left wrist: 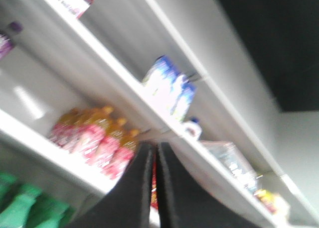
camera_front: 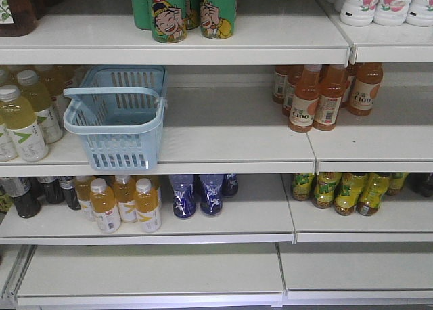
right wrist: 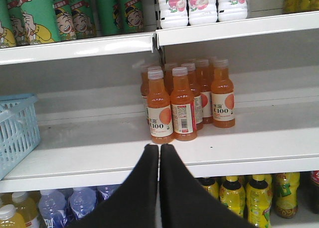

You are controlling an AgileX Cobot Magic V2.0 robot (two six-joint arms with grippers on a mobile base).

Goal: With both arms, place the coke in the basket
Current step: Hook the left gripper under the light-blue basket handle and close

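Basket: pale blue basket (camera_front: 119, 158) on the second shelf, 9 o'clock in the front view, handle folded down across its top. The right wrist view catches its corner at 9 o'clock too.
Coke: no label is sharp enough to read. Dark bottles (camera_front: 27, 196) stand at 8 o'clock in the front view, at the left end of the third shelf, below the basket and well apart from it.
Left gripper (left wrist: 155, 188): black fingers pressed almost together, only a thin slit between them, nothing held. This view is blurred and tilted, with pink-labelled bottles (left wrist: 99, 141) at 9 o'clock.
Right gripper (right wrist: 159, 188): fingers also nearly touching, nothing between them, sitting at 6 o'clock in front of the shelf edge.
Orange bottles (right wrist: 184, 106): dead ahead of the right gripper, at 12 o'clock, with "C100" clear on the white labels.
Green cans (camera_front: 169, 12): top shelf, 12 o'clock in the front view, showing a cartoon face. The writing is too small to read.
White bottles (camera_front: 379, 2): top shelf, 1 o'clock, with peach pictures.
Yellow bottles (camera_front: 125, 205): third shelf, 7 o'clock, just beside the dark ones.
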